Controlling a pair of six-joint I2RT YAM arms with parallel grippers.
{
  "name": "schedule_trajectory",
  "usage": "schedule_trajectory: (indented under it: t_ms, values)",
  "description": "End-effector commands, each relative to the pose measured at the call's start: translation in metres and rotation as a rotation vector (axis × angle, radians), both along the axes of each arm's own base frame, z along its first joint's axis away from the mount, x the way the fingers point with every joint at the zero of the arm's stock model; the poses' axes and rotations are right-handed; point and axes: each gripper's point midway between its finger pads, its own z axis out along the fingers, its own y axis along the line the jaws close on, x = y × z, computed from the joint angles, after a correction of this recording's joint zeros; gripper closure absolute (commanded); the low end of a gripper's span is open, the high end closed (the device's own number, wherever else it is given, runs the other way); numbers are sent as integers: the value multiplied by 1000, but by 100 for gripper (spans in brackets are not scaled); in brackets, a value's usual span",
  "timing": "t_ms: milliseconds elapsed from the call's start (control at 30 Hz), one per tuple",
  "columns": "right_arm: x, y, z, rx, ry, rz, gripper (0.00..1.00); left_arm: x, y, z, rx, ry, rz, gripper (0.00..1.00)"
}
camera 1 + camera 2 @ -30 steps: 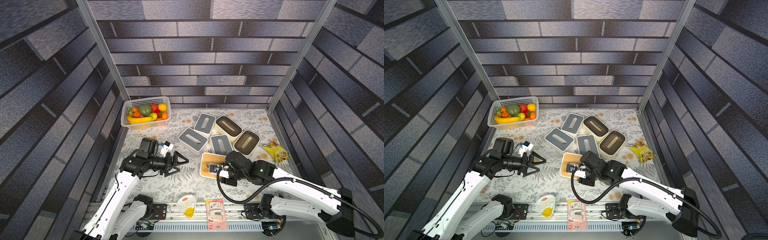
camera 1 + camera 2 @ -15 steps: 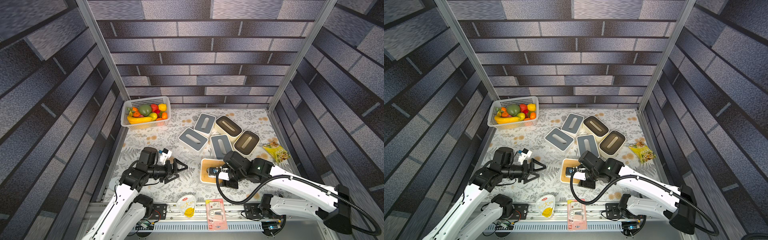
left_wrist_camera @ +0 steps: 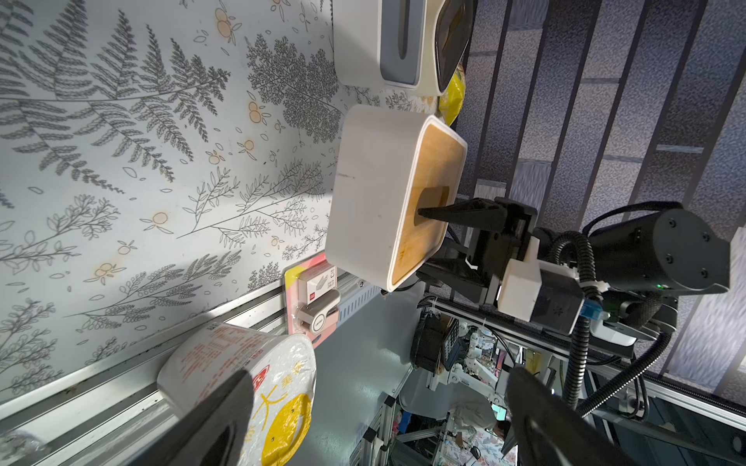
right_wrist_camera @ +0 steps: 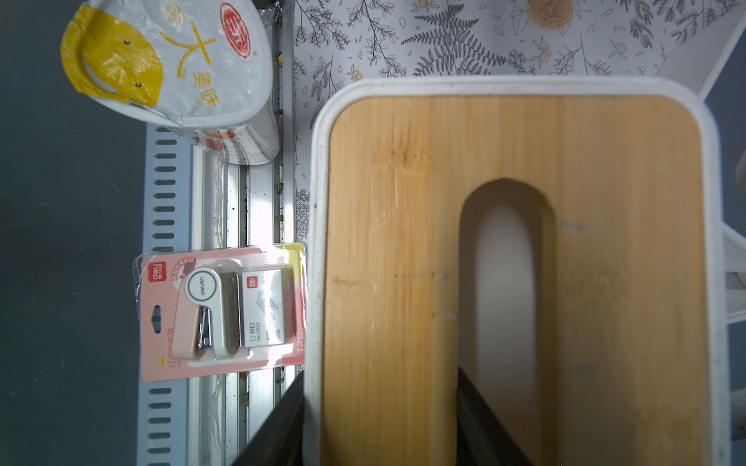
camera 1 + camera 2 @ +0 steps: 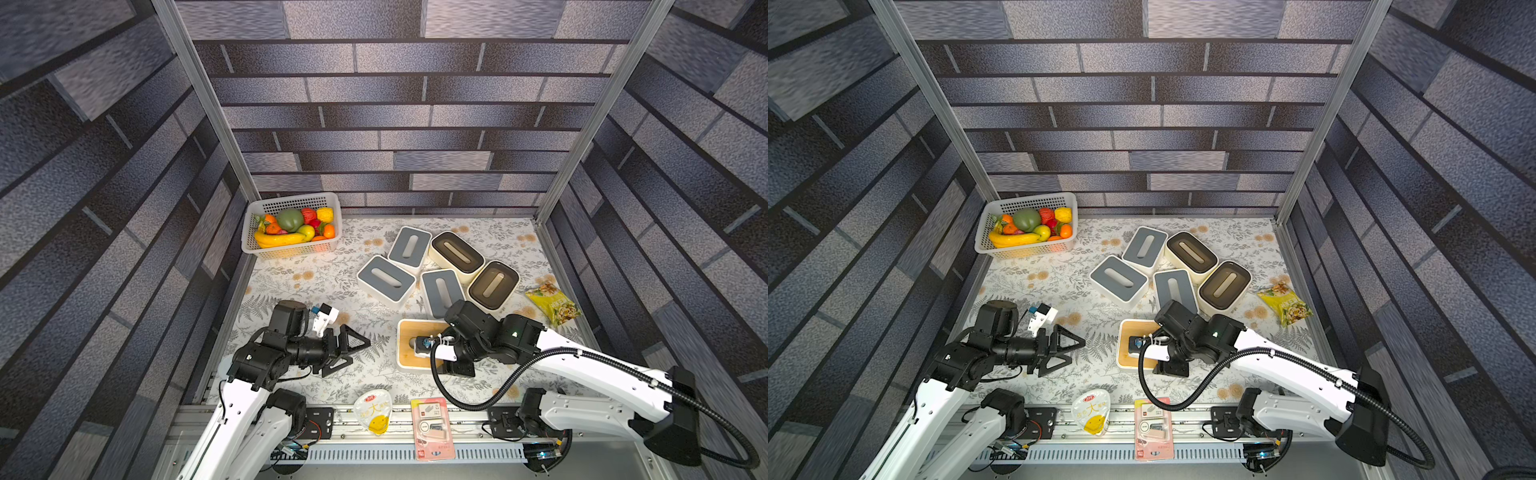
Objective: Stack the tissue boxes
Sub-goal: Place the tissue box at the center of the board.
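My right gripper [image 5: 436, 357] is shut on the light-wood-lidded tissue box [image 5: 409, 332] near the front. In the right wrist view one finger [image 4: 476, 403] is inside the lid's oval slot and the other presses on the outside of the white wall. Behind it lie three grey-lidded tissue boxes [image 5: 409, 247] [image 5: 386, 278] [image 5: 441, 291] and two dark brown ones [image 5: 457, 251] [image 5: 493, 284], close together on the mat. My left gripper [image 5: 357, 353] stands open and empty to the left of the wood-lidded tissue box [image 3: 371, 193], pointing at it.
A white basket [image 5: 291, 200] of fruit stands at the back left. A yellow snack bag [image 5: 552, 305] lies at the right edge. A noodle cup [image 5: 374, 411] and a pink stapler pack [image 5: 432, 428] lie on the front rail, just before the held box.
The left arm has drawn back toward the front, gripper still open. The right gripper has shifted the wood-lidded box slightly toward the front.
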Motion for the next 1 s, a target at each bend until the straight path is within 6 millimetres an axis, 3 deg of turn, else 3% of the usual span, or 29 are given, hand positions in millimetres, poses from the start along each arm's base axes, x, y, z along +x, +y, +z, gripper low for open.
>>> schedule_trajectory:
  t_ms: [0, 333, 967]
  values:
    - [-1, 16, 11, 82, -10, 35, 59, -8, 3, 9, -14, -19, -21, 0]
    - [-5, 23, 2, 97, 39, 37, 59, -11, 5, 8, -44, -12, -24, 0]
    - [-7, 29, -21, 69, 56, 49, 60, -10, 6, -23, 59, 35, -58, 0]
